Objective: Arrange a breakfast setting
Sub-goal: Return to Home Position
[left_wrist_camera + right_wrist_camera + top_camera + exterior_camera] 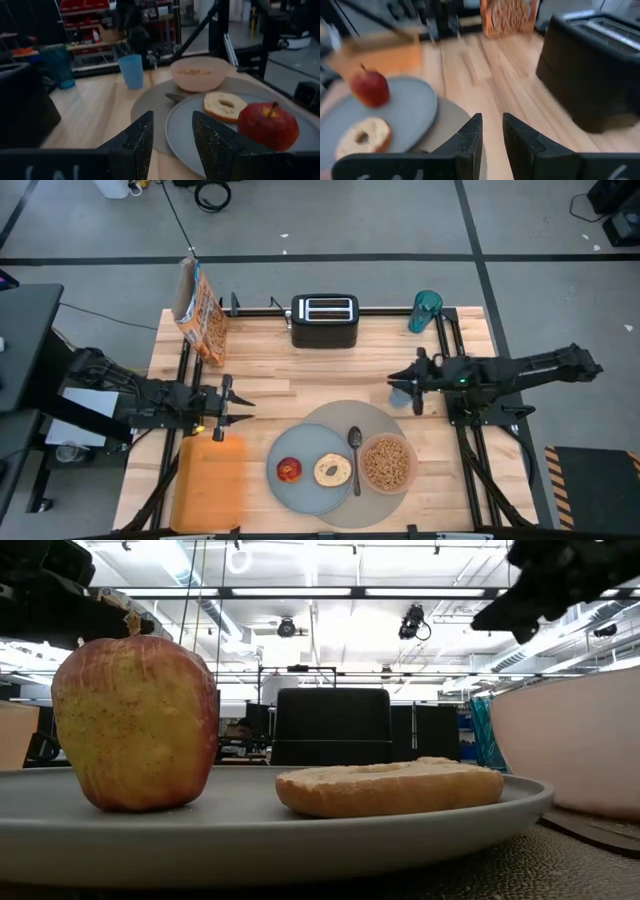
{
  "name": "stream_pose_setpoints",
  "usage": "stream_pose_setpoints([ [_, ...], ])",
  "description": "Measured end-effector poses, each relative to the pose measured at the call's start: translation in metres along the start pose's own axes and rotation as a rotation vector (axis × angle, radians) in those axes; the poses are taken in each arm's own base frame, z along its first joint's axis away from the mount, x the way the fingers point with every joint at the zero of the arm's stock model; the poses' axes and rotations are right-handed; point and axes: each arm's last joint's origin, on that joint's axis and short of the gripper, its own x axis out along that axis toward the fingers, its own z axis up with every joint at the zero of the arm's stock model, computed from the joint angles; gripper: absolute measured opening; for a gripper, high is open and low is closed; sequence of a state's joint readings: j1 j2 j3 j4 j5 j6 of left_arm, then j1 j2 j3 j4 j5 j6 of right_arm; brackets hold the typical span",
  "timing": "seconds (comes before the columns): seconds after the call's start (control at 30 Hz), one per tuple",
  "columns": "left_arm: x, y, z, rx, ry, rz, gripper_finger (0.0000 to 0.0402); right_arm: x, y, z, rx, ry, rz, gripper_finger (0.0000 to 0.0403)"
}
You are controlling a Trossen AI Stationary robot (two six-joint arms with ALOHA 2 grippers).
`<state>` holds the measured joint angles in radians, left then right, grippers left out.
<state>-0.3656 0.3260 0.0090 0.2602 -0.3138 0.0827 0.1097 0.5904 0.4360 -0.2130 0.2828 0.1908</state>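
From above, the wooden bench (270, 350) carries the mat (330, 415) near centre. On it the plate (300, 492) holds apple (289, 470) and bagel (332, 470), with the spoon (354, 455) just right, then the bowl (362, 463) of cereal (387, 464). The left gripper (240, 409) hovers left of them, the right gripper (395, 385) just beyond the bowl.

At bench level, apple and bagel sit apart on the plate.

Left wrist: fingers (137, 137) parted, empty, plate ahead.

Right wrist: fingers (470, 137) narrowly parted, empty, plate beyond.
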Motion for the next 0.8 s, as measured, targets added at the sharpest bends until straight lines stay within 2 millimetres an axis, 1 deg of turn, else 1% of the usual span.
stream_pose_setpoints([
  [0.1, -0.003, 0.001, 0.003, -0.009, -0.030, 0.003, 0.0143, -0.010, -0.005, -0.013, 0.040, -0.068, 0.014, 0.0072],
  [0.23, -0.008, 0.002, 0.003, -0.010, -0.041, -0.004, 0.0143, -0.019, -0.012, -0.029, 0.082, -0.121, 0.013, 0.0048],
  [0.3, -0.009, 0.001, 0.003, -0.001, -0.047, -0.006, 0.0143, -0.024, -0.014, -0.034, 0.087, -0.164, 0.021, 0.0034],
  [0.43, -0.012, 0.002, 0.005, 0.050, -0.057, 0.071, 0.0143, -0.035, -0.019, -0.040, 0.070, -0.256, 0.018, 0.0012],
  [0.57, -0.014, 0.005, 0.008, 0.064, -0.076, 0.199, 0.0143, -0.045, -0.023, -0.042, 0.088, -0.355, 0.026, 0.0007],
  [0.63, -0.015, 0.006, 0.009, 0.059, -0.083, 0.203, 0.0143, -0.043, -0.022, -0.045, 0.099, -0.365, 0.049, 0.0011],
  [0.73, -0.015, 0.005, 0.009, 0.062, -0.086, 0.177, 0.0140, -0.036, -0.019, -0.054, 0.093, -0.337, 0.112, 0.0022],
  [0.8, -0.015, 0.004, 0.008, 0.074, -0.087, 0.139, 0.0133, -0.030, -0.020, -0.062, 0.104, -0.310, 0.102, 0.0026],
])
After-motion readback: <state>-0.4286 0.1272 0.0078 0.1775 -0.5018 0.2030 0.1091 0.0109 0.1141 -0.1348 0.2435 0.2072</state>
